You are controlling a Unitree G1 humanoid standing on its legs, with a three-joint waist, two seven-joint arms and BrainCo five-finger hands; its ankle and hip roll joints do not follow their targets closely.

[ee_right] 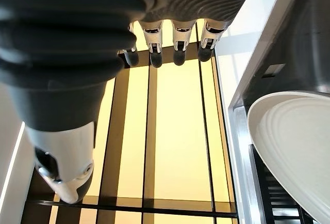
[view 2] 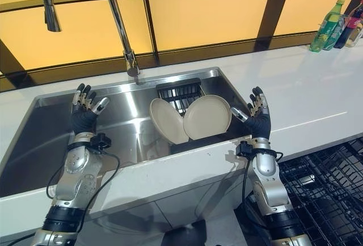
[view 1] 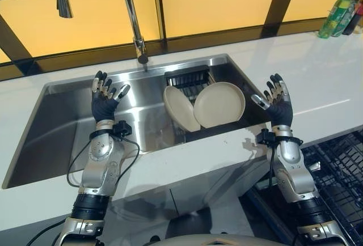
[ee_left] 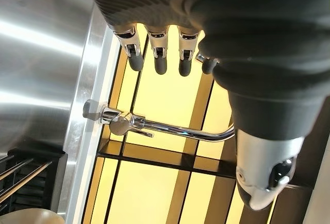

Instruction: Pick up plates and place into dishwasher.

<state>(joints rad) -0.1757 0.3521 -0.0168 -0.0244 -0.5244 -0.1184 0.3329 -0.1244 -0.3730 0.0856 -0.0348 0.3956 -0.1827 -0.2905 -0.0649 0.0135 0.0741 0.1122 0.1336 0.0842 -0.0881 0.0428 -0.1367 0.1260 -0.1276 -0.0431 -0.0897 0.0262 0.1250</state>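
Plates are what I am after, and both stand on edge in the right-hand part of the stainless steel sink basin [view 1: 62, 127]: a round cream plate [view 1: 220, 105] facing me, leaning against a black wire rack [view 1: 187, 78], and a second cream plate [view 1: 180, 107] just to its left, turned more edge-on and overlapped by the first where they meet. My right hand [view 1: 278, 103] is raised above the white countertop [view 1: 334, 81] at the sink's right edge, palm turned inward towards the plates, fingers straight and spread, thumb apart, holding nothing. The round plate lies just to the left of that hand and lower, its rim near the thumb but not touching; the right wrist view shows the plate's ribbed rim [ee_right: 294, 146] off to the side of the fingertips. My left hand [view 1: 105, 100] hovers over the bare left half of the basin, likewise loose and empty, well apart from either plate, with the curved chrome tap [view 1: 131, 16] rising behind and between us. I judge the right hand the nearer one, so the reach should go leftward and down to take the round plate by its upper right rim. Black dishwasher rack [view 1: 340, 172] waits low on my right
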